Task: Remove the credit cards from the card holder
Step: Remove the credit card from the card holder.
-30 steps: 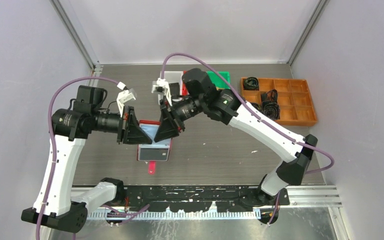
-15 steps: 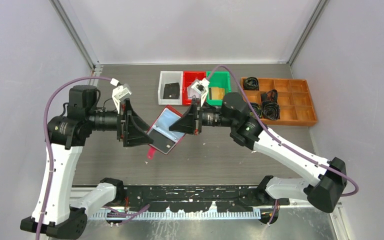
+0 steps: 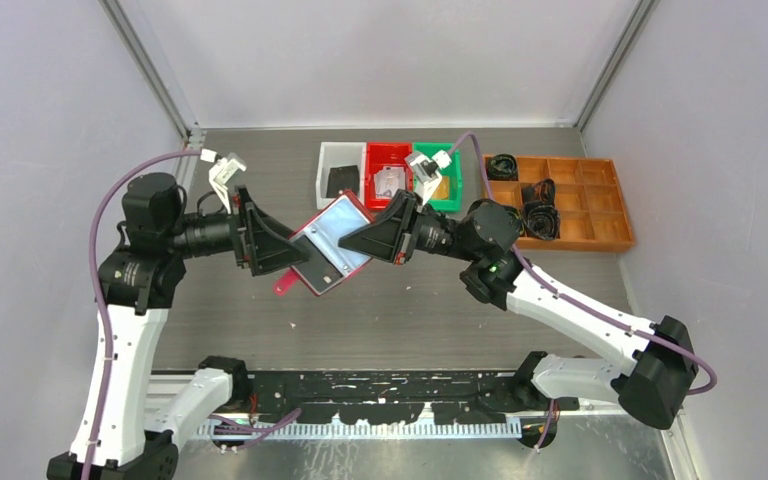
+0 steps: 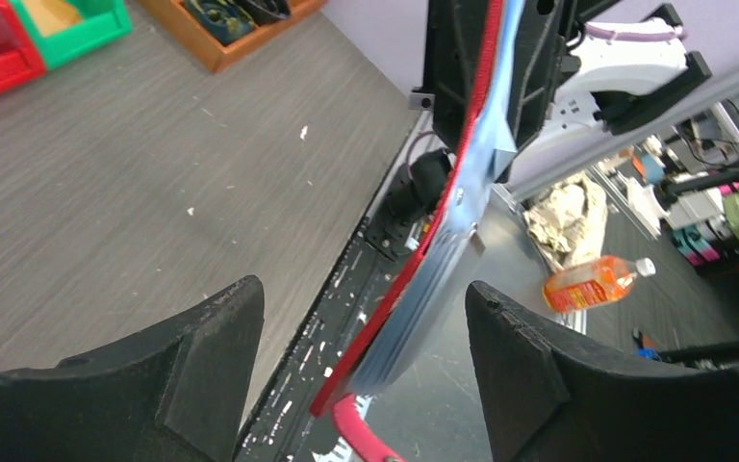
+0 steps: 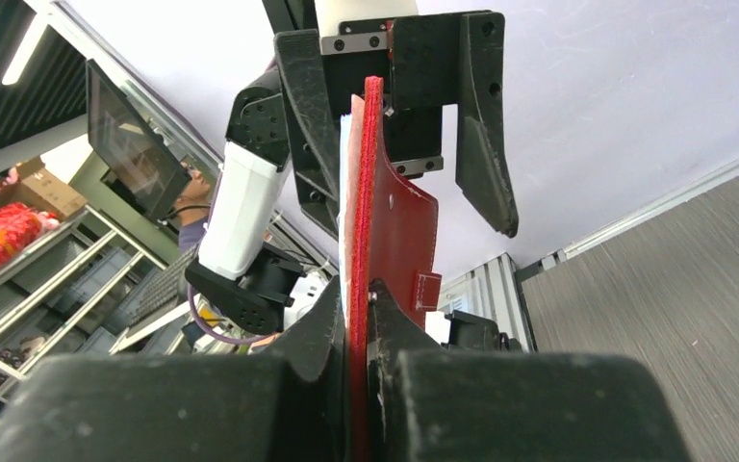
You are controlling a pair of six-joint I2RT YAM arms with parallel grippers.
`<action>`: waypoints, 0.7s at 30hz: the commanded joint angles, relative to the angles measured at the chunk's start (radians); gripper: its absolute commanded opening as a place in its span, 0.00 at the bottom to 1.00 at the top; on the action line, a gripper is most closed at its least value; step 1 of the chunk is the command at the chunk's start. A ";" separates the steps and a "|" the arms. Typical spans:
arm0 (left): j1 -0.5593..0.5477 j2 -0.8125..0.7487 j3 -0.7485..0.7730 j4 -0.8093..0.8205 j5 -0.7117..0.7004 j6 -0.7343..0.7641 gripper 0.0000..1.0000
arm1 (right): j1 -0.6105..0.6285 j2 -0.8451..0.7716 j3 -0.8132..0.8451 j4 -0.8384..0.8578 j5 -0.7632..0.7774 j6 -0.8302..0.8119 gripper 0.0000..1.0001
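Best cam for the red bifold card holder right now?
Top external: the red bifold card holder shows its open pale blue-grey inner face, raised in mid-air. Left wrist sees it edge-on between the fingers of the open left gripper. Right wrist sees only its red edge and outer cover, pinched by the right gripper.

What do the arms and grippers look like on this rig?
Left arm and right arm: white links, black joints, purple cable along each. Left gripper and right gripper: black wedge-shaped fingers, white camera bracket behind. Green light on the right arm.
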 commanded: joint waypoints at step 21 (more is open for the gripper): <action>0.037 -0.071 -0.078 0.299 0.195 -0.321 0.24 | -0.004 0.002 0.030 0.220 0.106 0.061 0.01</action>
